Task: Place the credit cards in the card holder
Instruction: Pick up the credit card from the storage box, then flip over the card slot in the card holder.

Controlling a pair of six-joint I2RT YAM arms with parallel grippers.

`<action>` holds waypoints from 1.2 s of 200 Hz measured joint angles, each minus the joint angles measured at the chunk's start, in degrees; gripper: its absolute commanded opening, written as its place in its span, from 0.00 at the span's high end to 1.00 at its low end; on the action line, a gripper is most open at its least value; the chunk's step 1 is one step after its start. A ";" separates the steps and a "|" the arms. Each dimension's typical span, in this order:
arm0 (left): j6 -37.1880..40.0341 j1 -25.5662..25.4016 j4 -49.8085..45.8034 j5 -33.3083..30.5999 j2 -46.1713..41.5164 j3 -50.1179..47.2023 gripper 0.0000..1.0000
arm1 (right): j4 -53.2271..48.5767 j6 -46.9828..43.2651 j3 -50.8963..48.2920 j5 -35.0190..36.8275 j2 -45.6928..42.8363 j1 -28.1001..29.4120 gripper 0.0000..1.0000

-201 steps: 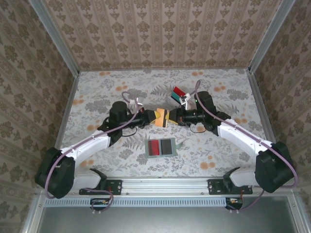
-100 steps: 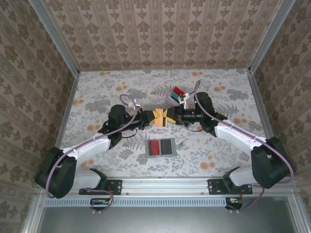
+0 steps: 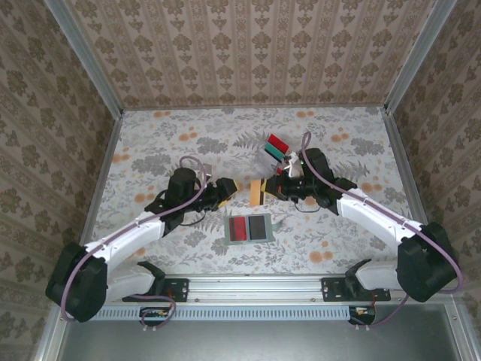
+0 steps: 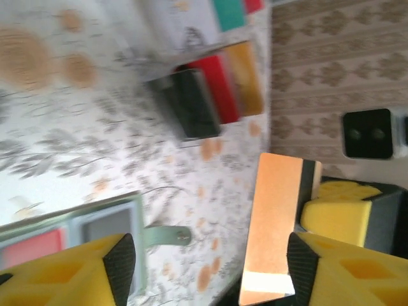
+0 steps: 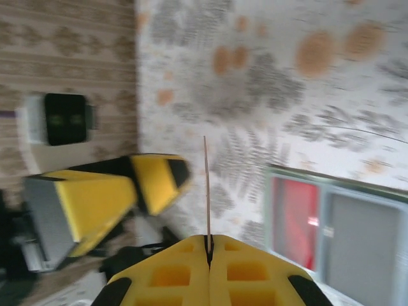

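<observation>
Right wrist view: right tool (image 5: pixel 208 245) was clenched on the orange card (image 5: pixel 206 185), pinching its near edge so the card stood edge-on to the lens as a thin line. Gripping one end prob. left the rest of the card free to slide into a pocket. One yellow finger (image 5: pixel 108 191) of the left tool sat just beside the card and, as far as could be seen, apart from it.

Left wrist view: left tool (image 4: pixel 207 261) was spread wide w/ nothing btwn its fingers. The orange card's face showed just beside its right finger, held from the far side by the other arm's pad. Pose fit a hand-over or re-grip btwn arms; which way couldn't be told.

Top external view: both tools met mid-desk w/ the card btwn them, lifted off the desk (image 3: pixel 150 143). The card holder (image 3: pixel 250 228) lay open and flat just nearer the arm bases, prob. so its pockets faced up for loading. A red card (image 3: pixel 237 228) sat in its left half; the right half showed dark grey, card or bare pocket unclear. Further back a clear rack (image 3: pixel 274 148) held more cards on edge, red and teal among them, easy to pinch from above. Task judged partway done.
</observation>
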 measured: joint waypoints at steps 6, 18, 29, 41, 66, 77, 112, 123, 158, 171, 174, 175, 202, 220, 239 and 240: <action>1.75 -0.20 -3.54 -1.22 -0.72 0.28 0.27 | -2.60 -1.70 0.24 2.60 -0.09 1.05 0.94; 4.48 -0.46 -8.70 -2.95 -1.66 0.33 0.26 | -6.71 -4.33 0.26 6.95 -0.15 3.28 0.94; 6.12 -0.72 -12.24 -4.15 -2.08 -0.04 0.25 | -9.79 -6.23 0.09 10.80 -0.13 5.29 0.94; 7.19 -1.07 -14.38 -5.07 -2.21 -0.94 0.25 | -11.96 -7.72 -0.26 13.88 -0.04 6.93 0.94; 8.48 -2.47 -18.03 -6.78 -2.12 -2.95 0.26 | -13.64 -9.09 -1.27 16.46 1.79 7.78 0.94; 8.94 -3.08 -18.88 -7.34 -1.81 -3.17 0.26 | -13.57 -9.16 -1.88 16.68 2.91 7.78 0.94; 9.84 -4.50 -19.19 -8.39 0.87 -3.15 0.28 | -13.22 -9.14 -3.41 17.27 4.72 7.80 0.94; 10.16 -4.83 -19.21 -8.52 2.01 -3.15 0.28 | -12.76 -9.16 -3.41 17.53 5.31 7.78 0.94; 10.45 -5.42 -18.88 -8.63 4.42 -3.15 0.30 | -11.93 -9.14 -3.45 17.66 7.32 7.80 0.94; 10.47 -5.60 -18.47 -8.61 5.14 -3.15 0.30 | -11.54 -9.09 -3.50 17.66 7.65 7.80 0.94; 10.47 -5.64 -18.38 -8.61 5.25 -3.15 0.30 | -11.43 -9.09 -3.50 17.66 7.67 7.80 0.94; 10.47 -5.64 -18.34 -8.61 5.31 -3.15 0.30 | -11.39 -9.07 -3.50 17.66 7.69 7.80 0.94; 10.47 -5.70 -17.16 -8.59 7.02 -3.15 0.32 | -10.14 -8.81 -3.50 17.55 8.44 7.80 0.94; 10.47 -5.92 -16.33 -8.59 8.13 -3.15 0.33 | -8.76 -8.41 -3.52 17.07 9.03 7.80 0.94; 10.45 -6.34 -15.32 -8.35 9.42 -3.15 0.35 | -7.61 -7.65 -3.56 16.46 9.16 7.80 0.94; 10.47 -6.36 -15.30 -8.35 9.46 -3.15 0.35 | -7.58 -7.63 -3.58 16.46 9.16 7.80 0.94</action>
